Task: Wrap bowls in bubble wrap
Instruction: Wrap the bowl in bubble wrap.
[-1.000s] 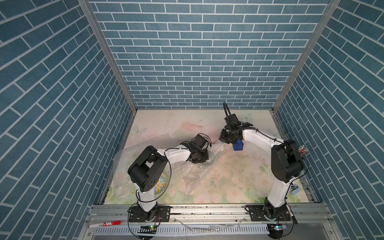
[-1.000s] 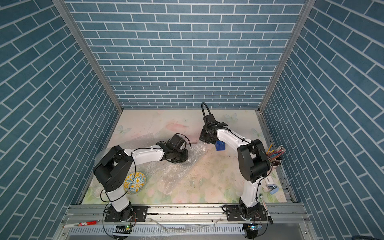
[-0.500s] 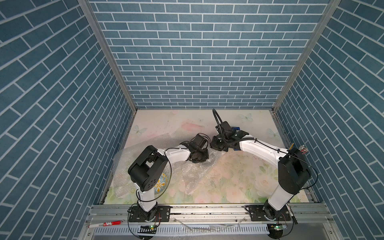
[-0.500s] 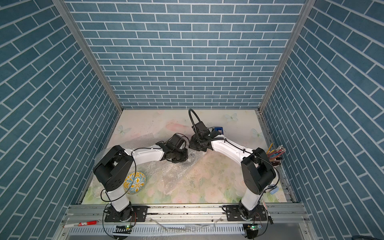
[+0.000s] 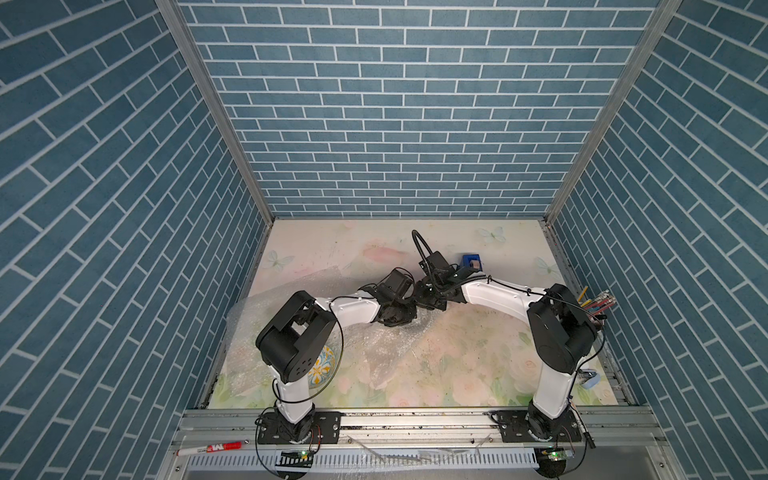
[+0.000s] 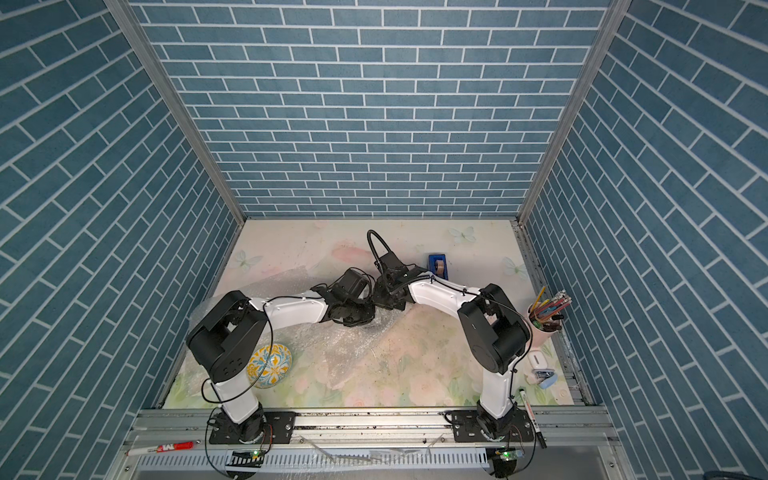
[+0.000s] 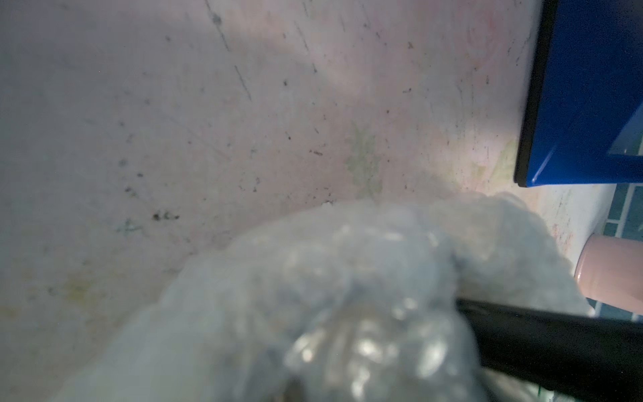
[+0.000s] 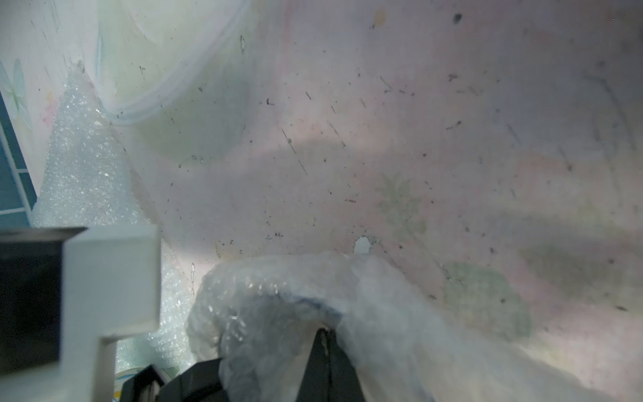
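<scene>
Left gripper [image 5: 404,316] is closed, clamped on a bunched fold of translucent, shiny plastic bubble wrap [image 7: 348,278]. The wrap swells up around its tips and hides them in the left wrist view. Right gripper [image 8: 326,343] meets it head-on from the opposite side, tips against the same bundle. Its two black fingers [image 8: 315,376] are pressed together, and whether any film is caught between them cannot be told. Just ahead of those tips a curved blue edge [image 8: 313,301] shows through the wrap, seemingly a fold of the film itself, inside the bundle between both grippers. Beneath the left gripper and trailing back along its arm, a flat sheet [image 6: 332,353] of clear bubbled plastic lies spread on the pale floral tabletop [image 5: 457,357]. Well behind the left gripper, beside its arm's elbow, rests the round yellow-and-blue floral ceramic bowl [image 6: 272,365], uncovered. Just beyond the right gripper's wrist stands a blue tape dispenser [image 5: 471,262].
</scene>
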Available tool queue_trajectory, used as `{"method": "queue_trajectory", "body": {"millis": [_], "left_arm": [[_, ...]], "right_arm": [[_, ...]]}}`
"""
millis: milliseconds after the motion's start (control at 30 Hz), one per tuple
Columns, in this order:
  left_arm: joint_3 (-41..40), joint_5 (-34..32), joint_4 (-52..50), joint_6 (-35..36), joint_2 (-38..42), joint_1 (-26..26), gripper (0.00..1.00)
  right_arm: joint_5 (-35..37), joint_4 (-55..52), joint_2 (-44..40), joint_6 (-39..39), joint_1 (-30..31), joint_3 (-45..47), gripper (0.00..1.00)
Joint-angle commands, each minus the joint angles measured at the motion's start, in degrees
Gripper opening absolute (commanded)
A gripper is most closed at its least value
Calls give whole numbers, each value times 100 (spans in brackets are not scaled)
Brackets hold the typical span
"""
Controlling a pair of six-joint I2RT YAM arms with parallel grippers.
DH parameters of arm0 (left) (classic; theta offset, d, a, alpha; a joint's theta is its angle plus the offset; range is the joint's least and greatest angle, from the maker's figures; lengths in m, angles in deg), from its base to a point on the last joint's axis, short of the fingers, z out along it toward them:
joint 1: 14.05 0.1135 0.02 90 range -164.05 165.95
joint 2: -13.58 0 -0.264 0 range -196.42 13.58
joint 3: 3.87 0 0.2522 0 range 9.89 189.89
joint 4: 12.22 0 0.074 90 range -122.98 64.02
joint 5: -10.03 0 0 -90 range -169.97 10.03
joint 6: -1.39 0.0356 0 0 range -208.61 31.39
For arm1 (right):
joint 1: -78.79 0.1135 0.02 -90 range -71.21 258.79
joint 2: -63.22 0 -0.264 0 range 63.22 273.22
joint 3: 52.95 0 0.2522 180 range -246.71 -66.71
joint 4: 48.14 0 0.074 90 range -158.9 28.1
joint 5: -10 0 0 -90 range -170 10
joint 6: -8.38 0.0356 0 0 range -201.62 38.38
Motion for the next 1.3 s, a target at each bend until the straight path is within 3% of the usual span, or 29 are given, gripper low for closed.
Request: {"method": "queue_trajectory", "body": {"millis": [0, 267, 500, 867, 1267], "left_arm": [[-40, 66, 55, 6, 85, 10, 5], [-149, 58, 181, -66, 245, 40, 6], [-183, -5, 234, -147, 580, 113, 12], [-273, -15, 301, -174, 786, 114, 12], [-511, -165, 399, -391, 1225, 154, 11]], "right_arm": [[125, -29, 269, 111, 44, 108, 0], [147, -79, 471, 53, 58, 25, 0], [411, -233, 157, 71, 53, 30, 0], [460, -357, -253, 37, 59, -156, 0], [397, -305, 141, 27, 131, -173, 0]]}}
